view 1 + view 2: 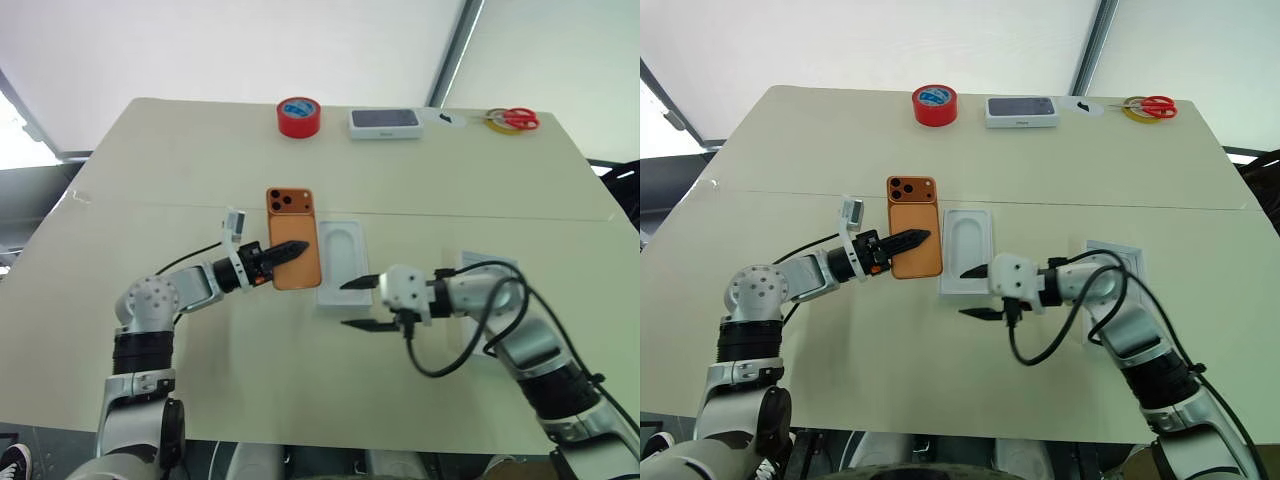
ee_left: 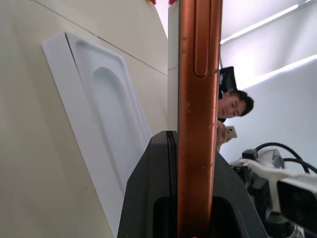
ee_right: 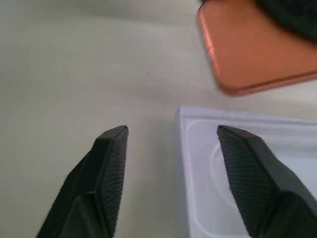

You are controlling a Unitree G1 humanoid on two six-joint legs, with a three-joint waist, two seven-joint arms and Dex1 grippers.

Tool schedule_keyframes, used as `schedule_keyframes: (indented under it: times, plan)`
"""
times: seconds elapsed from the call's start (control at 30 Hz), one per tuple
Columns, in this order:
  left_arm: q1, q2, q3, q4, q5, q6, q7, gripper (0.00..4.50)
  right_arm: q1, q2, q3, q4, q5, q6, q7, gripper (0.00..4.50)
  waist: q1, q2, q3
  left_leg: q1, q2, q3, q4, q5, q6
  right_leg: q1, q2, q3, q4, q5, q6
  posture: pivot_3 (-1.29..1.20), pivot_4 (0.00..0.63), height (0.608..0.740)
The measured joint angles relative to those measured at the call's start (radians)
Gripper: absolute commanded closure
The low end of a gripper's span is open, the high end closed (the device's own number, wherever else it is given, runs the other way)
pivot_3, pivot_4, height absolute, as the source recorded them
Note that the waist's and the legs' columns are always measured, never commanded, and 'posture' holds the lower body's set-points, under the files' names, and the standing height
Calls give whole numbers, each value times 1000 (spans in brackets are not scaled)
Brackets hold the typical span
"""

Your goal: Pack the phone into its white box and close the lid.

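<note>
The left gripper (image 1: 290, 248) has its fingers clamped on the long edge of the phone (image 1: 293, 240), holding it above the middle of the counter (image 1: 180, 170). Just beside the phone lies the open white box base with an oval recess. The right gripper (image 1: 358, 304) hangs at the box base's near end, fingers spread wide and empty

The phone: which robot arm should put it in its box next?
Probably the left: its end effector is shut on the phone. The right end effector is open, holding nothing, beside the white box base.
</note>
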Motion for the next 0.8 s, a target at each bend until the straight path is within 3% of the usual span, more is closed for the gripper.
schedule_keyframes:
  times: [0.2,0.43,0.67,0.8]
  plan:
    - [0,-103,-32,30,31,-6,9,4500,-3,-115,-101,235,-16,-108,29,1508,6,0,0,0,0,0,0,0,1,0,0,0,0,0,0,0,150,740]
    - [-4,-158,-25,67,41,22,51,4500,-26,-113,-102,350,-67,-230,19,1508,-5,0,0,0,2,1,0,0,0,0,3,0,0,0,0,0,150,740]
    - [-51,-168,-22,100,44,71,70,1342,-45,-83,-93,355,-86,-250,6,1469,3,0,0,0,2,1,3,0,0,1,3,0,0,0,0,0,150,740]
    - [-94,-151,-44,106,79,93,83,1342,-54,-73,-92,364,-92,-251,3,1469,-1,0,0,0,2,0,3,0,0,2,3,0,0,0,0,0,150,740]
